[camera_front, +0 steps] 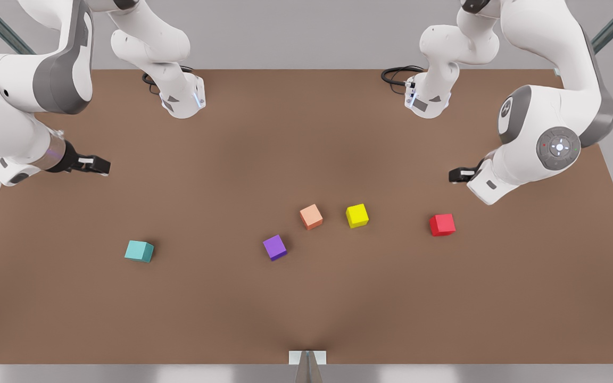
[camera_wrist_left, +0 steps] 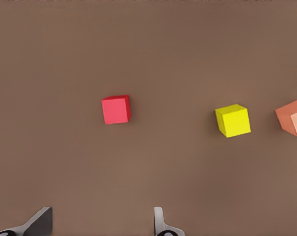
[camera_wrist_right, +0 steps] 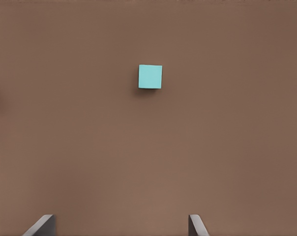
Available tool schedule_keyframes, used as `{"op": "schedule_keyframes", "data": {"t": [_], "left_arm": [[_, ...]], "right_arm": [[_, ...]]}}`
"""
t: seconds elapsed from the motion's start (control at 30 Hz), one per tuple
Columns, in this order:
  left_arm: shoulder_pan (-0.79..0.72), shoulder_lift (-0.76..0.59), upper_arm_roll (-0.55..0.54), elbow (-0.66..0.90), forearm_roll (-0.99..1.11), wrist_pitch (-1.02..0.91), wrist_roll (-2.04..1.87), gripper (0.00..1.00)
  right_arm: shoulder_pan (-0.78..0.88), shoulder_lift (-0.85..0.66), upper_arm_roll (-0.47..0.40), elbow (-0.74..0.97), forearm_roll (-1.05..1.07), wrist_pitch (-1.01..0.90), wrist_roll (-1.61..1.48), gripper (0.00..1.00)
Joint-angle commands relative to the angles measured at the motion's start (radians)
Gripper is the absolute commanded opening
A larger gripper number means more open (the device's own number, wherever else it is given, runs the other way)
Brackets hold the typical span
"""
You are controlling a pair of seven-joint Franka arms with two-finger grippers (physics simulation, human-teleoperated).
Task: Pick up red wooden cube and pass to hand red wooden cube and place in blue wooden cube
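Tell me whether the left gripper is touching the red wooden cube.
Apart. The left wrist view shows bare table between the left gripper fingers and the red wooden cube.

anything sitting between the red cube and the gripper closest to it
Nothing visible does. The left gripper hangs open above bare table, just behind the red wooden cube. The yellow cube is off toward the front view's left, clear of that path. The right gripper waits open near the blue wooden cube.
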State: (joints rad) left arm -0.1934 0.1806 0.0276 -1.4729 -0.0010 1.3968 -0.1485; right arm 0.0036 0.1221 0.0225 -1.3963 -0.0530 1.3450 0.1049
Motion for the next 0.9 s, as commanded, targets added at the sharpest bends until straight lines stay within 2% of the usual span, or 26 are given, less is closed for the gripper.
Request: {"op": "schedule_keyframes", "data": {"t": [0.0,0.07,0.13,0.17,0.27,0.3,0.5,0.87], "left_arm": [[0.000,-0.001,0.002,-0.001,-0.005,0.031,0.007,1.00],[0.000,0.017,0.012,-0.043,-0.007,0.091,0.007,1.00],[0.003,0.091,0.051,-0.176,-0.011,0.364,0.038,1.00],[0.002,0.164,0.051,-0.176,-0.037,0.392,0.066,1.00],[0.026,0.209,0.051,-0.328,-0.054,0.685,0.124,1.00],[0.035,0.218,0.051,-0.340,-0.112,0.702,0.138,1.00],[0.051,0.232,0.087,-0.509,-0.108,0.858,0.141,1.00],[0.051,0.355,0.087,-0.514,-0.111,0.923,0.139,1.00]], "right_arm": [[0.000,-0.005,-0.001,0.000,-0.001,0.026,0.036,1.00],[0.006,0.002,-0.012,0.002,0.004,0.016,0.036,1.00],[0.009,0.056,-0.009,0.014,0.042,0.013,0.032,1.00],[0.009,0.074,-0.004,0.028,0.059,0.040,0.036,1.00],[0.010,0.077,-0.006,0.011,0.074,0.057,0.042,1.00],[0.009,0.077,-0.006,0.011,0.101,0.069,0.044,1.00],[-0.007,0.111,-0.010,0.016,0.140,0.115,0.042,1.00],[0.001,0.119,-0.007,-0.012,0.150,0.126,0.038,1.00]]}}
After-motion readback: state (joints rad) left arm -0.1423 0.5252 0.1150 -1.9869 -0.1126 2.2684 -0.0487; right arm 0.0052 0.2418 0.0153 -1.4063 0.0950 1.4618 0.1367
